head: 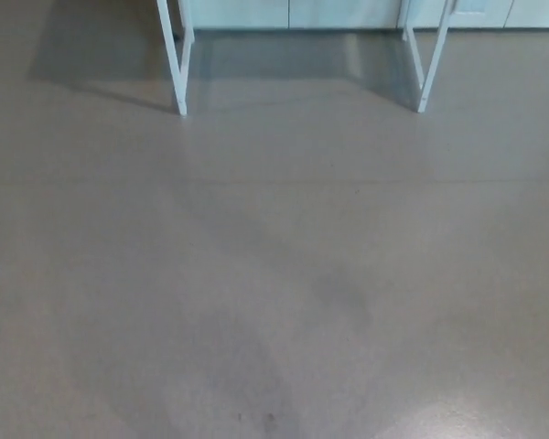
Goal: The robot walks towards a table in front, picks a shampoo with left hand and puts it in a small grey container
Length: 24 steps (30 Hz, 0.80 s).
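Well, mostly just grey floor (274, 274) shows. Up top stand two white table legs (175, 69), far apart, w/ pale cupboard doors (339, 11) behind them. The camera looks down, so the table top is cut off. That's prob. why the shampoo and the small grey container can't be seen. They're likely up there, but I can't tell. No left hand or right hand shows, so open or closed, can't say. The robot has to walk closer first, I think.
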### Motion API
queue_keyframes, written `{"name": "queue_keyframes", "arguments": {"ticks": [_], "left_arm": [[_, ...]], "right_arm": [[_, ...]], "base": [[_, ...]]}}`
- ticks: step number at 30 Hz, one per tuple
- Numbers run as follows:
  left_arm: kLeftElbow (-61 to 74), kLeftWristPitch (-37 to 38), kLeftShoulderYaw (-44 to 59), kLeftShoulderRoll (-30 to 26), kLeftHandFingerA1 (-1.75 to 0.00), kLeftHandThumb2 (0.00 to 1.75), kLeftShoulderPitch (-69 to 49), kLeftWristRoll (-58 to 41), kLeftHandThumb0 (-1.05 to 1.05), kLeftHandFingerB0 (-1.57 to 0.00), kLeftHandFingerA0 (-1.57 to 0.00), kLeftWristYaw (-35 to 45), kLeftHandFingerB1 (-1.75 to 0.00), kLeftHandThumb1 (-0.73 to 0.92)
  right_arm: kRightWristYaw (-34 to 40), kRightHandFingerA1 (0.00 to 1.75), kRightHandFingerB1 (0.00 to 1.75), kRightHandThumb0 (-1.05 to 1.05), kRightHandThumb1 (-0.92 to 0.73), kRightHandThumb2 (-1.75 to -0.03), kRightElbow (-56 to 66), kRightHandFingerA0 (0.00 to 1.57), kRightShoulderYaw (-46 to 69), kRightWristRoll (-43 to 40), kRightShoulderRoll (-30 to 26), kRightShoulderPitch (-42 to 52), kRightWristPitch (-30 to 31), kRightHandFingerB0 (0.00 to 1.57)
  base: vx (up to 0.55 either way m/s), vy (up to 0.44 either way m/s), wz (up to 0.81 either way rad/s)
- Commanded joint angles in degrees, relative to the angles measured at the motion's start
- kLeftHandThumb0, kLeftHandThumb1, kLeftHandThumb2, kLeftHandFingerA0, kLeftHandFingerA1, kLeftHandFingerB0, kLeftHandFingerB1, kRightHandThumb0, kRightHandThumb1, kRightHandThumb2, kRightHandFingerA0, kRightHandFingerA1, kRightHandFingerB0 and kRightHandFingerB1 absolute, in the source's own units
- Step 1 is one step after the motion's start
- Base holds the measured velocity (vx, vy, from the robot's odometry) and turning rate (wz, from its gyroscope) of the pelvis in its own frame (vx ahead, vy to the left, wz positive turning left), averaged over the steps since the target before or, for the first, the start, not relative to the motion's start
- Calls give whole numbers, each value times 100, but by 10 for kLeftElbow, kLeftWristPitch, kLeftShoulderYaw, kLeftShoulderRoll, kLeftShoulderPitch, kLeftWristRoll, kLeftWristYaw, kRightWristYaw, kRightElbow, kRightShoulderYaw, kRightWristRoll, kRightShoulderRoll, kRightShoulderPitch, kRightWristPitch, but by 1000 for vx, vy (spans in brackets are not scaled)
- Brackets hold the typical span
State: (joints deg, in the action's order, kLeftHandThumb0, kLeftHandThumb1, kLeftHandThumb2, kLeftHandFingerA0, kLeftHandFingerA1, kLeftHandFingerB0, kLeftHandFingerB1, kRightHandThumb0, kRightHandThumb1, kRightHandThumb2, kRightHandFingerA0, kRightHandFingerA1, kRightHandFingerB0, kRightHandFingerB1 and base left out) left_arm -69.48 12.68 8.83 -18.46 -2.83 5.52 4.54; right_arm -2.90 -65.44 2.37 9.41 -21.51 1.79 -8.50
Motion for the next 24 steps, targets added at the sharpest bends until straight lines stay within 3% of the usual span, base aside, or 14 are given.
{"name": "queue_keyframes", "arguments": {"ticks": [1,2,3,9,15,16,17,18,19,24], "left_arm": [[-11,39,4,-9,-54,88,-3,-10,-16,-13,-23,5,-49,42],[-12,40,0,-10,-54,88,-5,-6,-17,-14,-24,0,-49,41],[-12,42,1,-10,-35,58,-7,-7,-19,-25,-35,1,-32,60],[-13,51,5,-6,-38,58,-12,-15,-20,-24,-34,11,-33,60],[-12,64,-5,-12,-41,57,-22,-4,-21,-26,-40,11,-33,59],[-12,65,-8,-12,-60,90,-22,-1,-17,-15,-35,5,-50,41],[-13,65,-10,-11,-60,90,-22,1,-17,-15,-35,-1,-50,41],[-14,65,-12,-12,-44,57,-22,2,-22,-28,-46,-2,-33,58],[-16,63,-14,-12,-39,58,-22,2,-22,-27,-44,-1,-33,59],[-18,59,-26,-16,-44,57,-19,7,-31,-28,-51,-2,-33,58]], "right_arm": [[-4,47,34,-22,-61,-58,-13,69,1,-4,-12,-3,-23,36],[-4,47,35,-22,-61,-58,-15,69,0,-5,-10,-4,-24,36],[-5,48,35,-23,-61,-58,-16,70,0,-6,-9,-3,-25,36],[-4,47,34,-27,-64,-59,-18,66,-8,0,-11,-9,-23,35],[-8,44,34,-27,-64,-59,-20,61,-14,-1,-9,-12,-24,35],[-8,44,35,-29,-66,-60,-20,60,-17,0,-9,-12,-24,36],[-8,44,35,-29,-66,-60,-21,60,-19,3,-9,-13,-24,36],[-7,44,35,-29,-66,-60,-22,61,-21,3,-9,-14,-23,36],[-7,52,42,-36,-56,-72,-23,56,-22,3,-9,-15,-23,32],[-7,53,42,-36,-56,-73,-28,57,-21,-1,-7,-15,-29,33]], "base": [[29,-31,40],[35,-26,10],[88,6,-15],[39,104,-6],[236,377,0],[225,96,0],[216,38,5],[233,-3,9],[236,-29,3],[231,-121,12]]}}
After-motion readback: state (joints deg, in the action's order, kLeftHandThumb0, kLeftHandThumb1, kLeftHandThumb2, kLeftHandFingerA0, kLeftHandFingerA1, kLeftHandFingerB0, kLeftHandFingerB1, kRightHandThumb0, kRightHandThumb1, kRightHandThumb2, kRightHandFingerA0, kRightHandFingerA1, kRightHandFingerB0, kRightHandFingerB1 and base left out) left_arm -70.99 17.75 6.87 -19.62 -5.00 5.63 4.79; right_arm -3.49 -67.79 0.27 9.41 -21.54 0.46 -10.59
